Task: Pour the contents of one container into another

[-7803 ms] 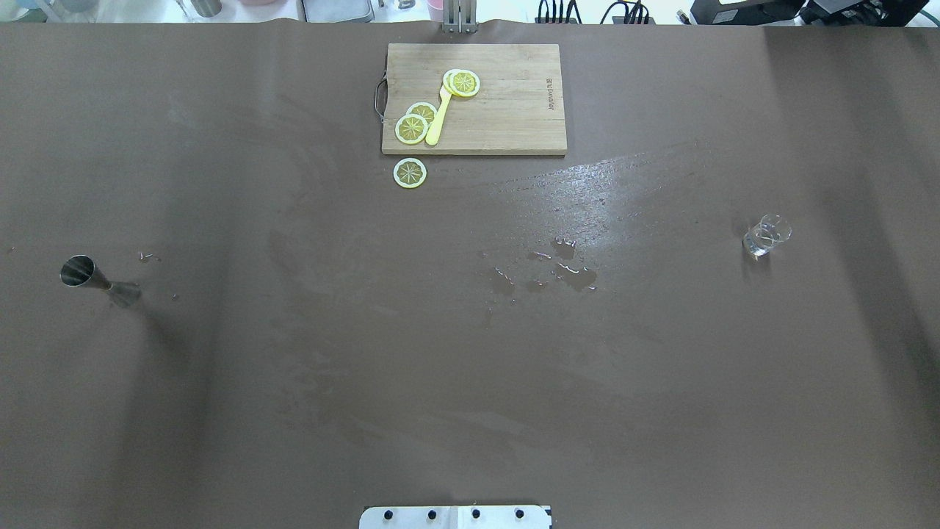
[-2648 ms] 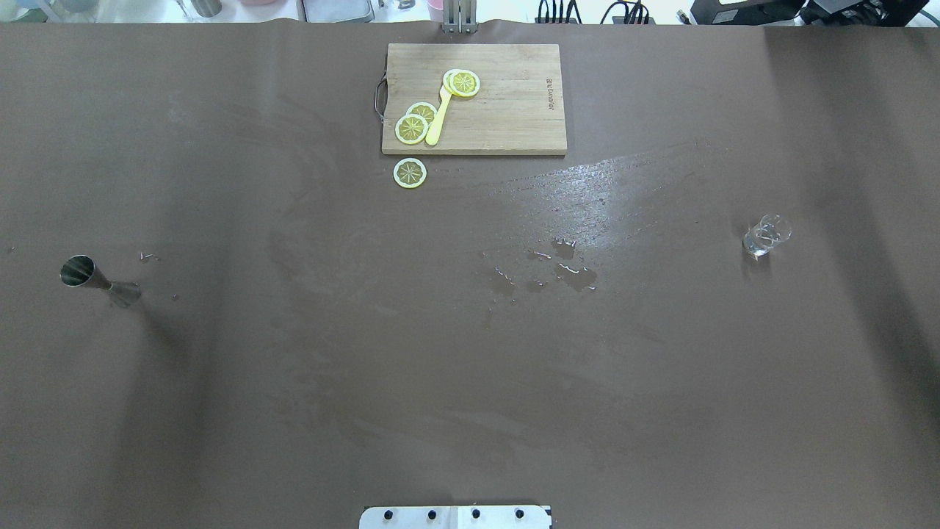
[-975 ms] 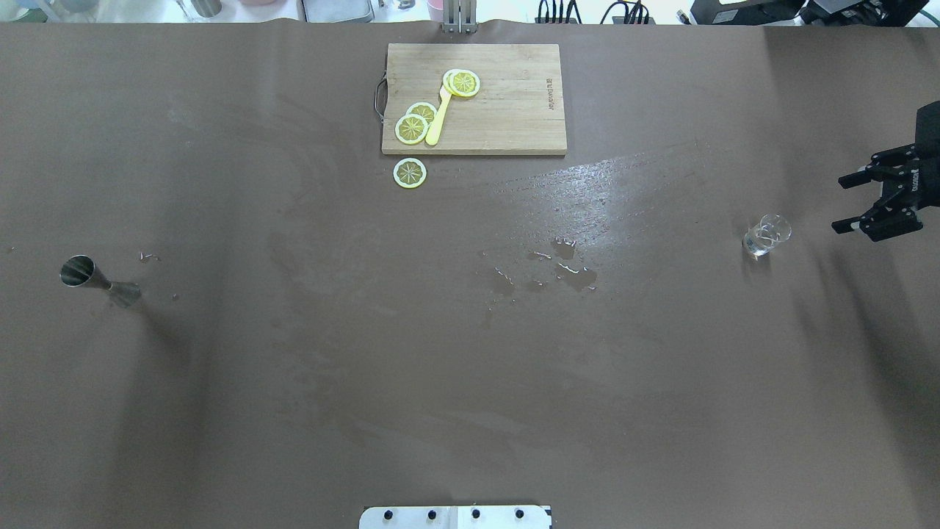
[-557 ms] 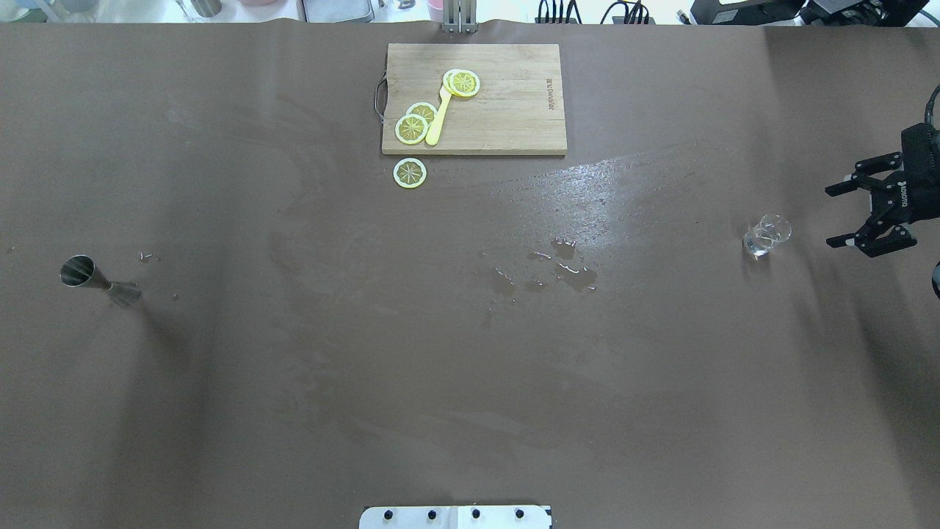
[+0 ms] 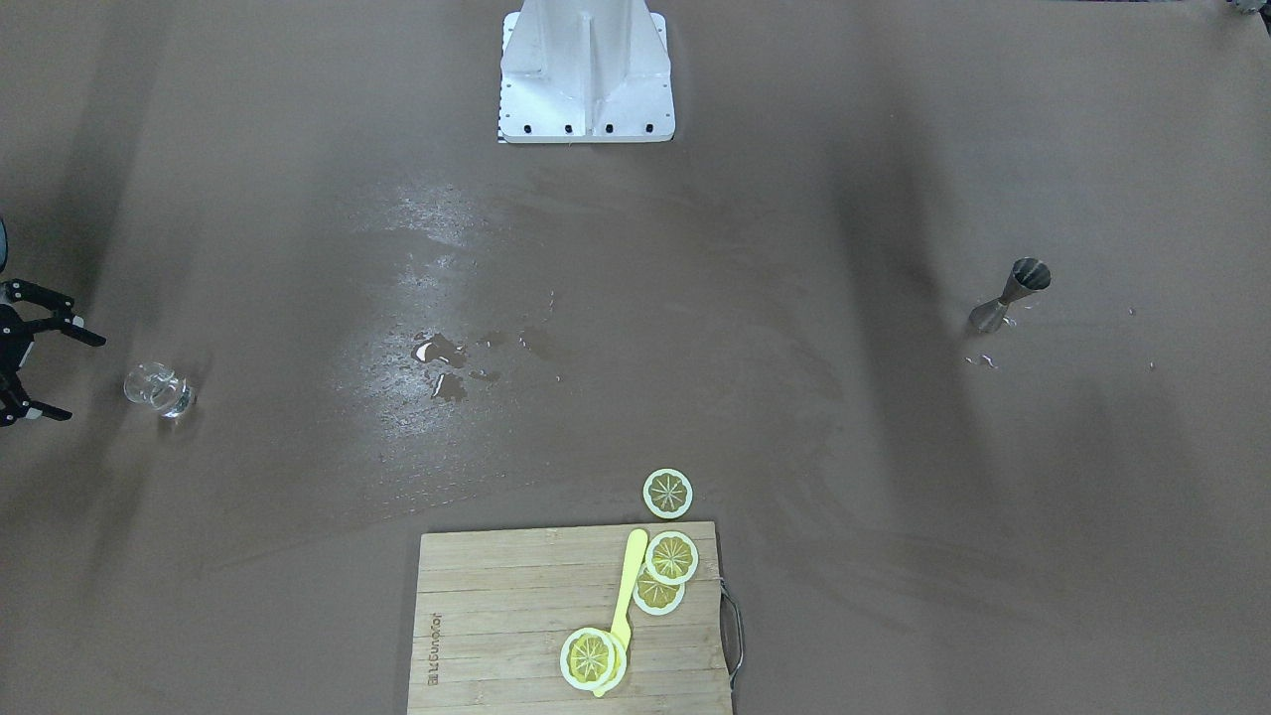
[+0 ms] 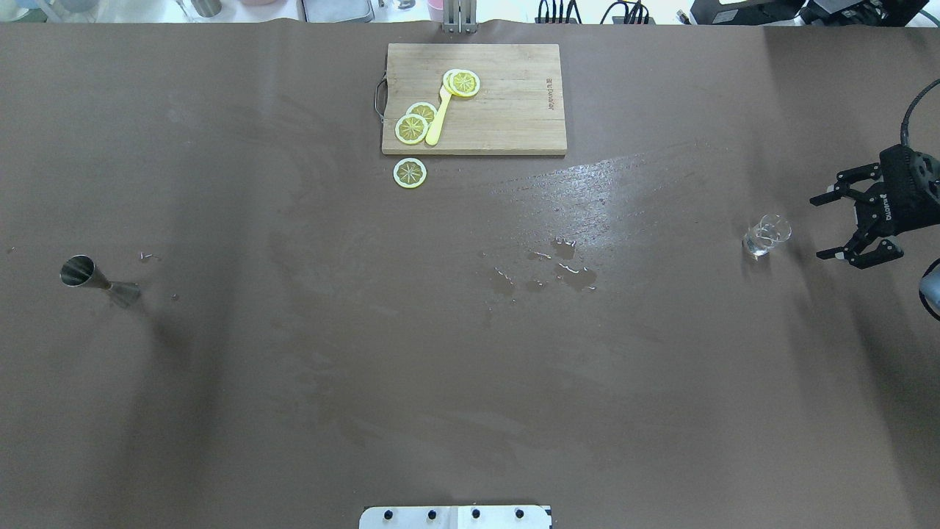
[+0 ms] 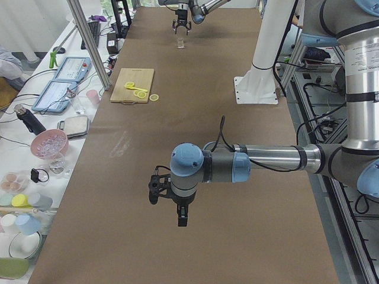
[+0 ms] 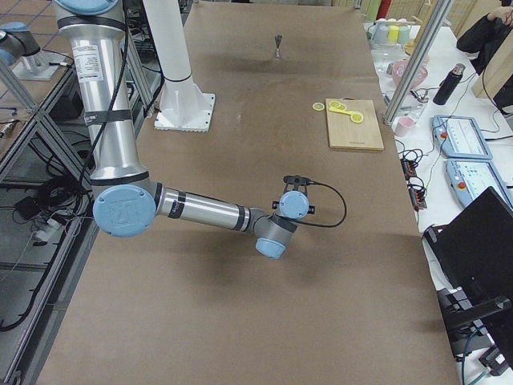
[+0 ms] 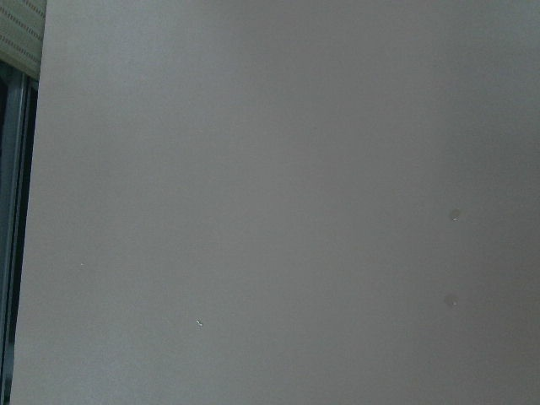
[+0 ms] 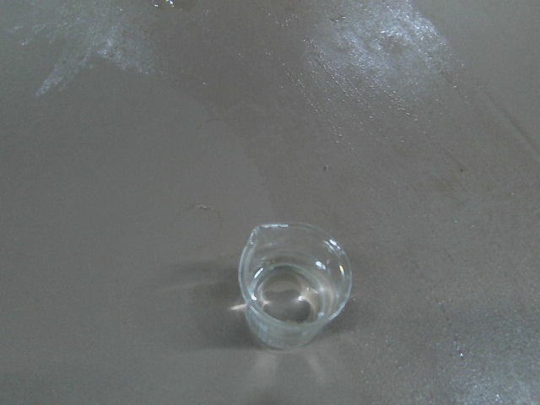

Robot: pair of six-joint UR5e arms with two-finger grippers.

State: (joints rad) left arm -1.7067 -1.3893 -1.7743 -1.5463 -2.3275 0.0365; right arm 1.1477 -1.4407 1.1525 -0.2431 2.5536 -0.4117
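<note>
A small clear glass beaker (image 6: 766, 235) with a little liquid stands at the table's right side; the right wrist view shows it close ahead (image 10: 294, 283). My right gripper (image 6: 817, 228) is open just to its right, low over the table, fingers pointing at the beaker without touching it; the beaker (image 5: 159, 389) and gripper (image 5: 79, 377) also show from the front. A steel jigger (image 6: 92, 278) stands upright far to the left (image 5: 1008, 295). My left gripper (image 7: 172, 201) shows only in the exterior left view, over bare table; it is open.
A wooden cutting board (image 6: 507, 103) with lemon slices and a yellow knife (image 6: 438, 117) lies at the far middle. One lemon slice (image 6: 410, 173) lies off the board. Small water puddles (image 6: 569, 270) sit mid-table. The robot base (image 5: 586, 70) stands at the near edge.
My right gripper came in from the right edge and moved left toward the beaker, staying open. The beaker and the jigger have not moved.
</note>
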